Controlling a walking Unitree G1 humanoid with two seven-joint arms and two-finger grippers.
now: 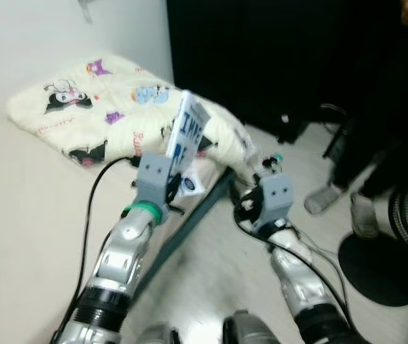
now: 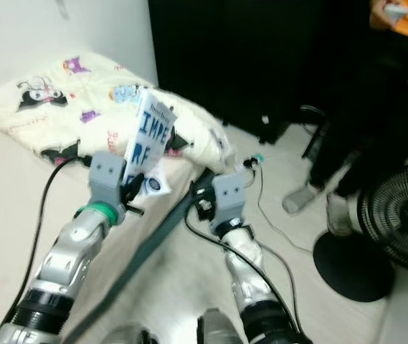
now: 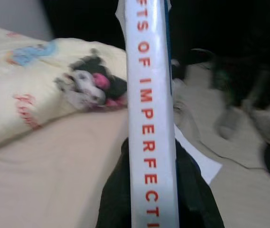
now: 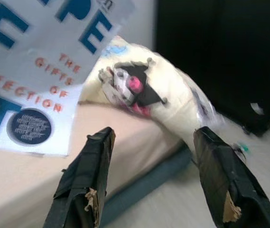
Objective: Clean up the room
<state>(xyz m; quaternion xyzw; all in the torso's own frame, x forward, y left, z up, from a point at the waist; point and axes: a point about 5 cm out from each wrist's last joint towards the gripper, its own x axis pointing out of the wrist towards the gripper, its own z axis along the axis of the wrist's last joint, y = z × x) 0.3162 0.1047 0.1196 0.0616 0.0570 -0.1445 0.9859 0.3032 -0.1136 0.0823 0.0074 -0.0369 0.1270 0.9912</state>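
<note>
My left gripper (image 1: 173,174) is shut on a white book (image 1: 187,131) with big blue letters, held upright over the edge of the bed (image 1: 24,215). In the left wrist view the book's spine (image 3: 151,118) with red lettering stands between the two black fingers (image 3: 118,194). My right gripper (image 4: 151,137) is open with nothing between its fingers. It hovers beside the bed's corner, just right of the book's cover (image 4: 35,71). A cream pillow (image 1: 103,93) printed with cartoon figures lies at the head of the bed.
A person's legs in dark trousers and grey socks (image 1: 323,199) stand on the floor at the right. A black fan (image 2: 404,215) on a round base (image 2: 353,266) is at the far right. A black cable (image 1: 89,208) runs along my left arm to its gripper. Dark furniture (image 1: 261,57) fills the back.
</note>
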